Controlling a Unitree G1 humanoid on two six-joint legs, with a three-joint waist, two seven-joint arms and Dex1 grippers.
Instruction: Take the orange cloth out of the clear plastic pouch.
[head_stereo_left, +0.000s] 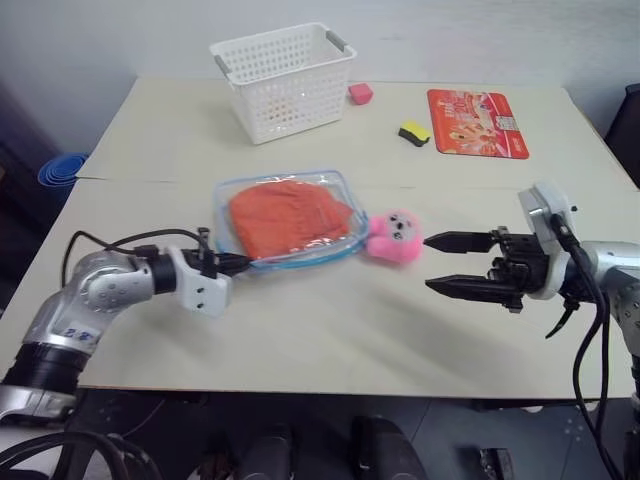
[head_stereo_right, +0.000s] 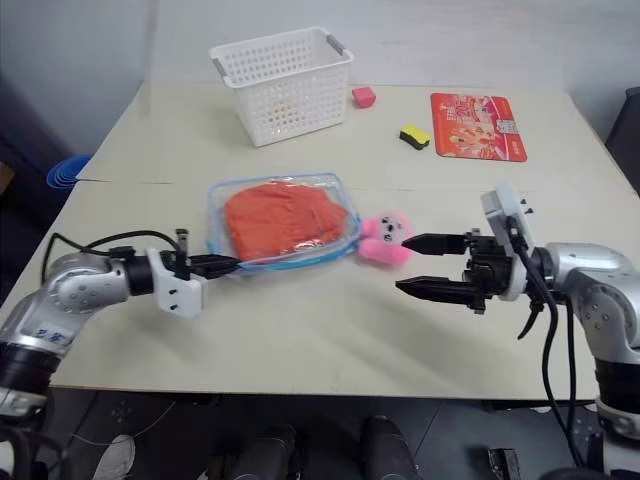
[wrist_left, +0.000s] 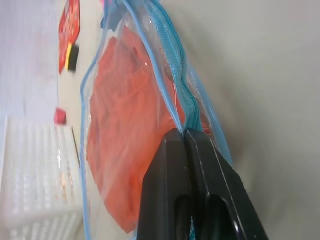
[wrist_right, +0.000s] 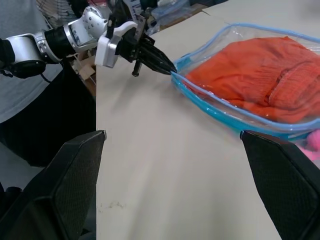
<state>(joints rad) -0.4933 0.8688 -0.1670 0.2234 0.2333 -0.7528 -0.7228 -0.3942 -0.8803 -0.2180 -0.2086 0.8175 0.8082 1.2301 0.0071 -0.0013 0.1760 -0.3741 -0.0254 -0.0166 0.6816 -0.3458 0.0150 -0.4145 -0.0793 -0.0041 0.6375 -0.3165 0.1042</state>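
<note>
Orange cloth (head_stereo_left: 290, 217): crumpled, fully inside the clear plastic pouch (head_stereo_left: 340, 185), near the middle of the table (head_stereo_left: 300, 330); no part outside the bag.
Clear plastic pouch: lies flat on the table, light blue zipper edge along its near side; cloth takes up most of the inside.
Left gripper (head_stereo_left: 243, 264): fingers pressed together, pinching the pouch at its near-left corner by the zipper edge. Left wrist view shows the two black fingers (wrist_left: 200, 170) closed on the blue zipper strip, orange cloth just beyond the tips behind the plastic.
Right gripper (head_stereo_left: 434, 263): fingers spread wide, nothing between them; hangs above the table to the right of the pouch, tips pointing left toward it, apart from it.
Cloth relative to hands: just past the left fingertips, separated by the plastic wall; well clear of the right gripper, with the pink plush toy between them.
Pink plush toy (head_stereo_left: 395, 237): touching the pouch's right corner.
White lattice basket (head_stereo_left: 285, 80): far side of table, behind the pouch.
Red printed card (head_stereo_left: 477, 122): far right; yellow-and-black block (head_stereo_left: 414, 133) just beside it; small pink cube (head_stereo_left: 360, 94) near the basket.
</note>
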